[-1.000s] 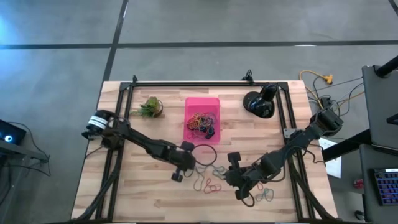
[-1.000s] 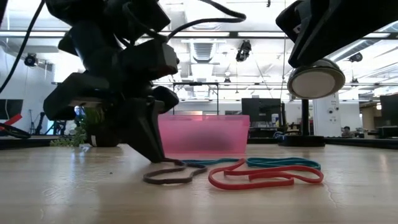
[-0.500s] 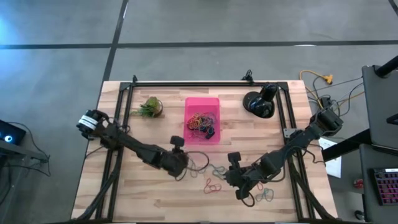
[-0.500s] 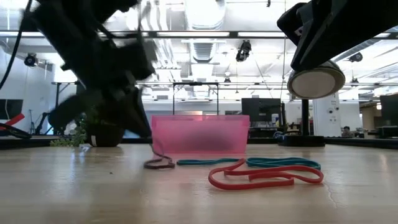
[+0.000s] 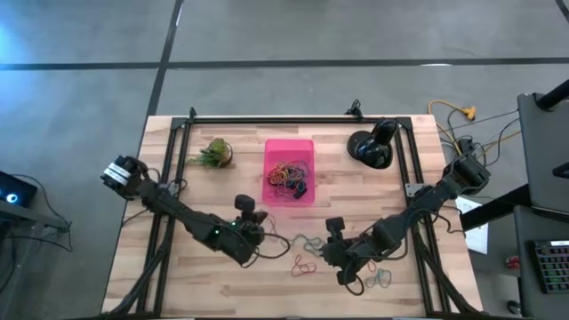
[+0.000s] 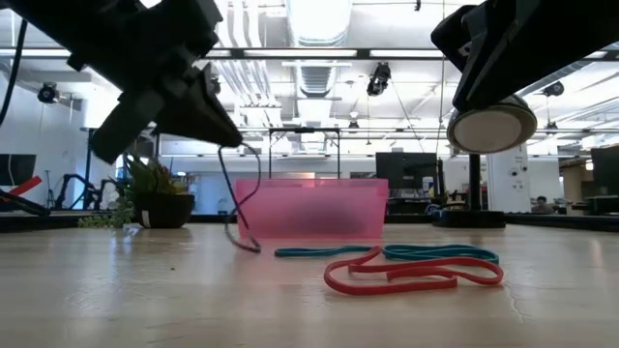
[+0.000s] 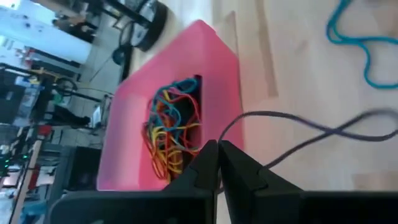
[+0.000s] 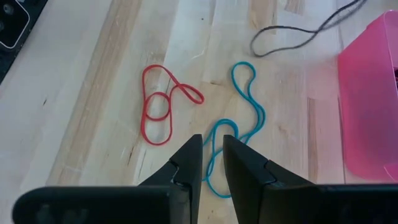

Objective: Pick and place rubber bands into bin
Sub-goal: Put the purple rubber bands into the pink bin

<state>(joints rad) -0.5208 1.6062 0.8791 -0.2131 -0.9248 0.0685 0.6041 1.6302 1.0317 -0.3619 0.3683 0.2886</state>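
I see the pink bin (image 5: 290,169) sitting flat on the desk with a tangle of coloured bands (image 5: 289,176) inside. A dark band (image 6: 235,198) hangs lifted just before it; teal (image 8: 239,127) and red (image 8: 163,102) loops lie flat nearby.

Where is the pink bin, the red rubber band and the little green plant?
pink bin (image 5: 270,148): high view, bare floor near its far corner.
red rubber band (image 8: 157,103): right wrist view, where its loops cross.
little green plant (image 5: 212,153): high view, its leaves.
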